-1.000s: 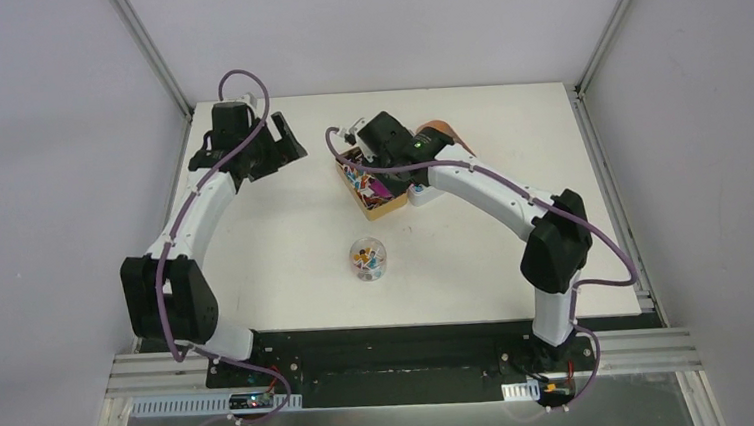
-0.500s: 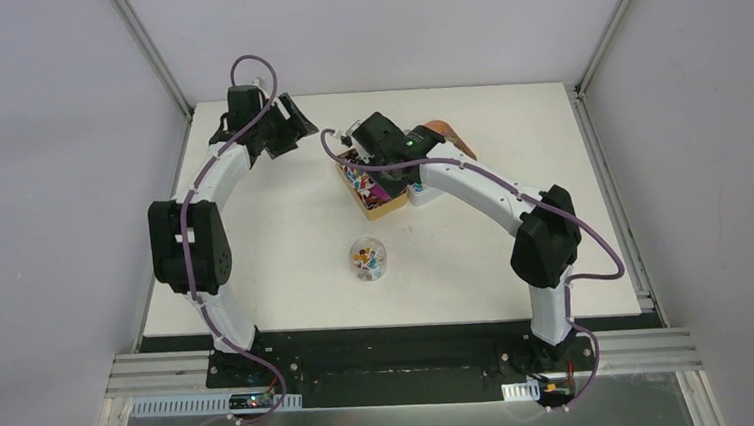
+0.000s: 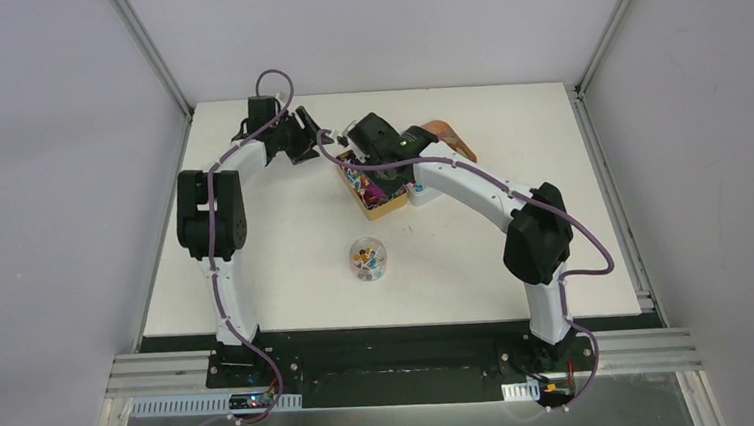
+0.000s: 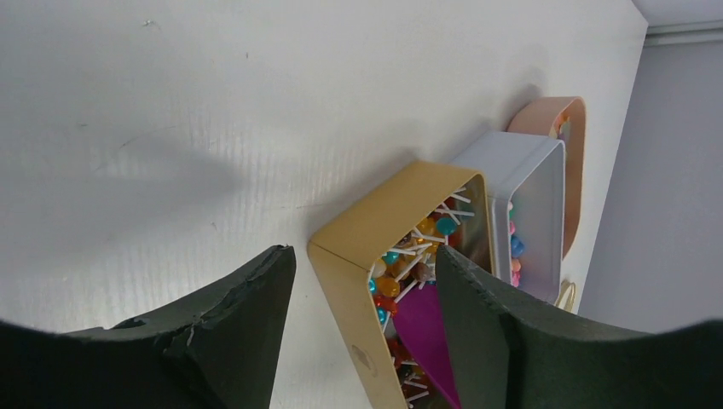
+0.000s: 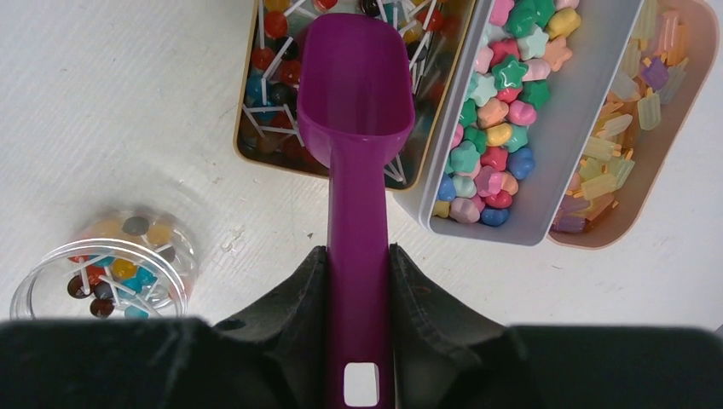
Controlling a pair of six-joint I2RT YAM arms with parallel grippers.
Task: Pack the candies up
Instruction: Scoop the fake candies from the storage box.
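Candies (image 5: 111, 273) on thin white sticks, red, blue, orange and dark, lie in a clear round dish (image 5: 26, 277) that stands nearest the arm bases on the white desk (image 3: 275, 250). Past the dish, the right hand (image 5: 358, 256) is clamped on the handle of a magenta scoop (image 5: 358, 128), one finger pressed to each side. The scoop's empty bowl reaches out over a tan box (image 4: 341, 281) filled with more stick candies in the same colours. Just beside that box, wall against wall, stands a white box (image 5: 580, 111) holding star-shaped and rounded candies in pink, green, blue, red and yellow. A peach box (image 5: 673, 149) sits against the white one on its other side, with pale pastel pieces in it. At the far end of the tan box is the left hand (image 4: 362, 253), its jaws apart. One finger is over the bare desk just outside the box's end wall and the other is still outside the box too, so the wall is not yet between them; neither finger appears to touch it.
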